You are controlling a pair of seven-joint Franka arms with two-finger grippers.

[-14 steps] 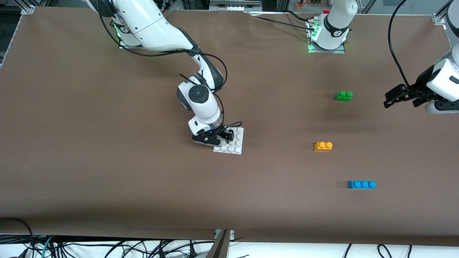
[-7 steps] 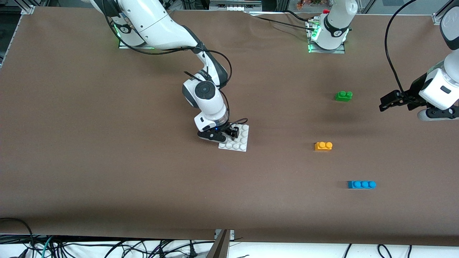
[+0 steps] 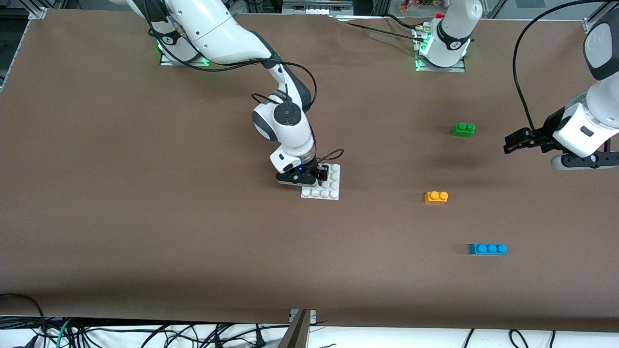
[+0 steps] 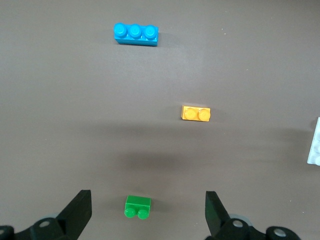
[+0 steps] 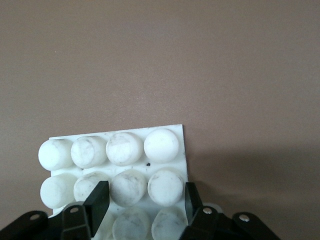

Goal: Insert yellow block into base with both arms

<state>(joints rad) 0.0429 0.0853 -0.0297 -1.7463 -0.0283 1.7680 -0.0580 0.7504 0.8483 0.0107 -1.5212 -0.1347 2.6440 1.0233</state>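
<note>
The yellow block [image 3: 436,196] lies on the brown table, toward the left arm's end; it also shows in the left wrist view [image 4: 196,113]. The white base [image 3: 333,192] lies near the table's middle. My right gripper [image 3: 310,180] is down on the base, its fingers [image 5: 98,201] shut around two studs at the base's edge [image 5: 115,150]. My left gripper [image 3: 513,144] is open and empty in the air, over the table beside the green brick. Its fingers [image 4: 80,207] show wide apart in the left wrist view.
A green two-stud brick [image 3: 463,129] lies farther from the front camera than the yellow block; it also shows in the left wrist view [image 4: 137,206]. A blue three-stud brick [image 3: 487,249] lies nearer to that camera. Cables run by the arm bases.
My right gripper has slid the base toward the left arm's end and a little away from the front camera. My left gripper has moved in toward the green brick.
</note>
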